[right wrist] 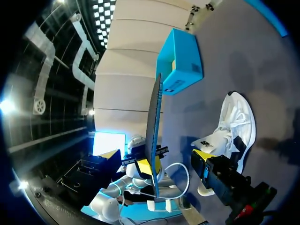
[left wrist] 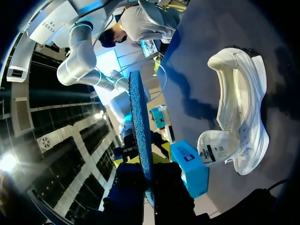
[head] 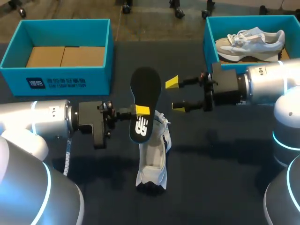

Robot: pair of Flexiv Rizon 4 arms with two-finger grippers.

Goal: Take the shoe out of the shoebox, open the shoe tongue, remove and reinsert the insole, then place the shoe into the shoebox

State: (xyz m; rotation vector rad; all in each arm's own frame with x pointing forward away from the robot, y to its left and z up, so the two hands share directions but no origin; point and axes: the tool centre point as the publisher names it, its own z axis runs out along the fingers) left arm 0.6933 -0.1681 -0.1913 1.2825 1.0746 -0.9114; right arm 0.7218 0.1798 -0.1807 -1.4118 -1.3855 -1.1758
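Observation:
My left gripper (head: 142, 111) is shut on a black insole (head: 144, 93) and holds it roughly flat above the table, gripping near its middle. In the left wrist view the insole (left wrist: 140, 126) stands edge-on between the fingers. Just under it a white shoe (head: 153, 161) lies on the dark table, also visible as the shoe (left wrist: 241, 108) beside the gripper. My right gripper (head: 175, 94) stands open close to the insole's right side, touching nothing. In the right wrist view the insole (right wrist: 153, 126) rises ahead of a yellow fingertip (right wrist: 202, 154), with the shoe (right wrist: 236, 122) beyond.
A blue shoebox (head: 14, 56) with cardboard on its floor stands at the back left. Another blue box (head: 208, 40) at the back right holds a second pale shoe (head: 251, 41). A white cable (head: 68, 152) runs along my left arm.

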